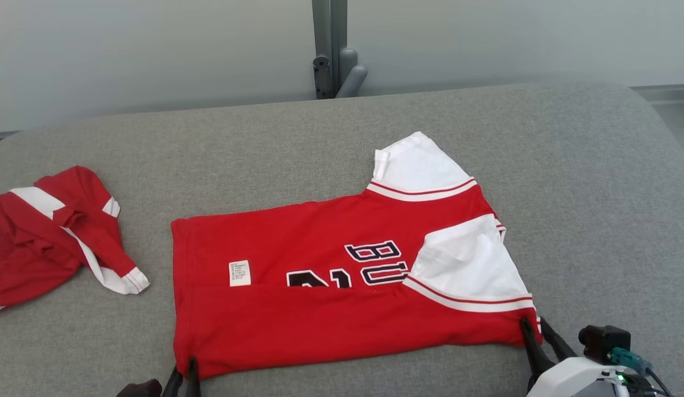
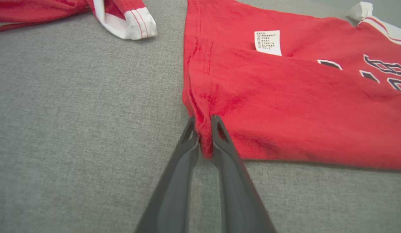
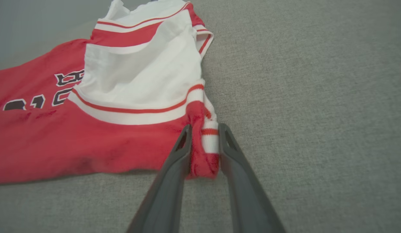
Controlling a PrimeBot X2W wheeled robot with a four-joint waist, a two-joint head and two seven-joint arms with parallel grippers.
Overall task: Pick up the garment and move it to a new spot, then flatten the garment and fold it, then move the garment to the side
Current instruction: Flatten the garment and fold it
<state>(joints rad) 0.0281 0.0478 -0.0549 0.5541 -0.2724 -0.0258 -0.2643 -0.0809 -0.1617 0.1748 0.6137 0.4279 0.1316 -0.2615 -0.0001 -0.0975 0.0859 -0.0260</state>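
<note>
Two grips are seen at the near edge of the grey upholstered bench (image 1: 568, 165). The left gripper (image 2: 203, 120) is narrowed on the near left corner of the red cloth jersey with white sleeves (image 1: 320, 325), with red hem pinched between its fingers. The right gripper (image 3: 205, 127) is closed a little wider on the near right corner, its gap filled by bunched red and white-striped trim. The jersey is spread flat from mid-bench to the near edge, its near part folded over dark lettering beside a small white label (image 1: 239, 273). A crumpled red-and-white cloth garment (image 1: 49, 237) is seen by the left edge, well apart.
</note>
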